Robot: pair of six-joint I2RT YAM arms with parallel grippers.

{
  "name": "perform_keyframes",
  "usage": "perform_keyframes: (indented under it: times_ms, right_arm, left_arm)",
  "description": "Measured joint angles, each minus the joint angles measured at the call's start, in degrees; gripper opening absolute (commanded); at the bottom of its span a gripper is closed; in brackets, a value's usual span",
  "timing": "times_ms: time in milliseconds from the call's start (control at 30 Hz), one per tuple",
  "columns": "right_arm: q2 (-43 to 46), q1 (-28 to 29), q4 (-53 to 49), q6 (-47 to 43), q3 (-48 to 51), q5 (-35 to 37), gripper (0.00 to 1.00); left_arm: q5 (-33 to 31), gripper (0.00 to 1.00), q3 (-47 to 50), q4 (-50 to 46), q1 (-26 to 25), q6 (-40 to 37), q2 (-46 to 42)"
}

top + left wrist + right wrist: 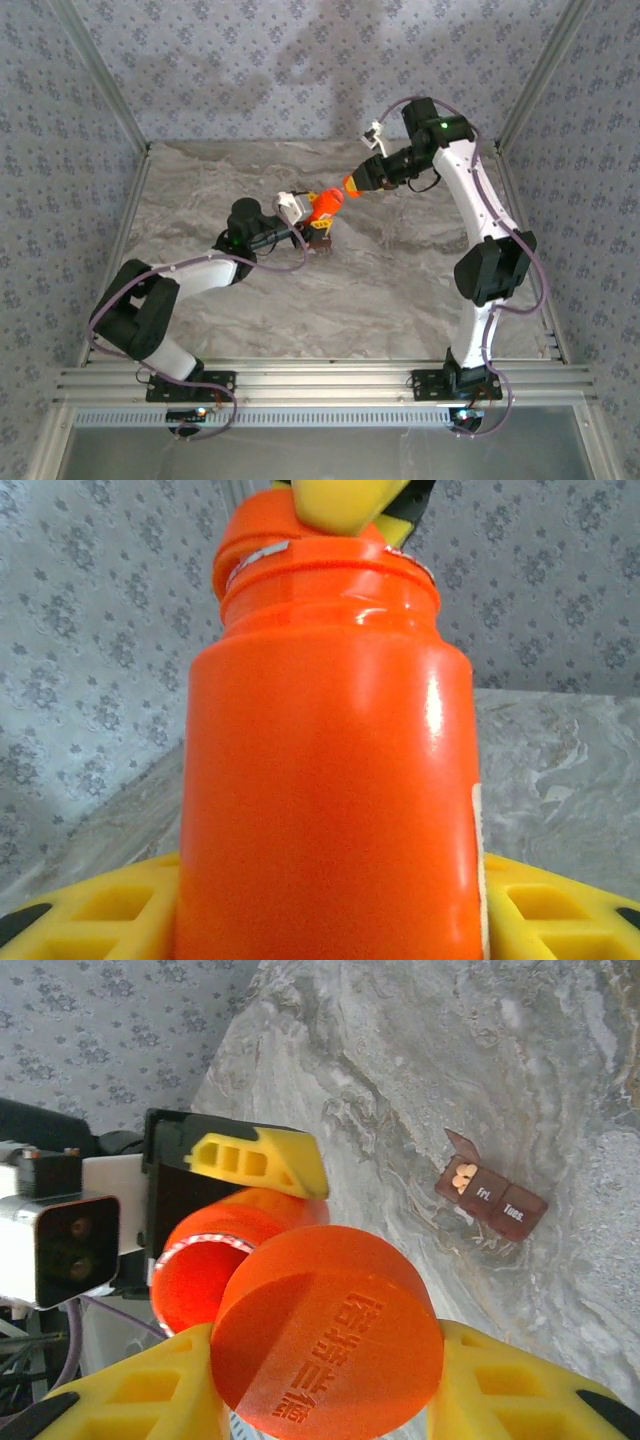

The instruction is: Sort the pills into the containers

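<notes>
Top external view: what do we see at our left end effector?

We see it closed around the orange bottle, holding it off the bench above the middle, with the bottle's mouth uncapped.

And our right end effector?

It grips the orange cap just beside that mouth. Whether cap and bottle touch, we cannot tell.

Where do we find the containers?

They lie flat near the middle of the bench, well apart from both side edges. In the top external view they show just at the bottle's near side. From the right wrist we see one end lid standing open with pale pills in that compartment, and the other two lids are shut.
</notes>
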State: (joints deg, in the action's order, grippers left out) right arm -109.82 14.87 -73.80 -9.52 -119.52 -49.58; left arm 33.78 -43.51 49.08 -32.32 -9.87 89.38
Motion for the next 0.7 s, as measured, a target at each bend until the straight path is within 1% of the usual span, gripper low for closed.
perform_keyframes:
  times_ms: [333,700]
  right_arm:
    - [-1.03,0.9,-1.51,-1.57,-0.42,-1.07,0.42]
    - [-1.62,1.66,-2.29,-2.23,-0.74,-1.05,0.41]
  left_arm:
    - [2.75,0.0,-1.44,-0.96,0.07,-0.2,2.05]
    - [3.39,0.0,-1.99,-1.11,0.17,-0.24,2.69]
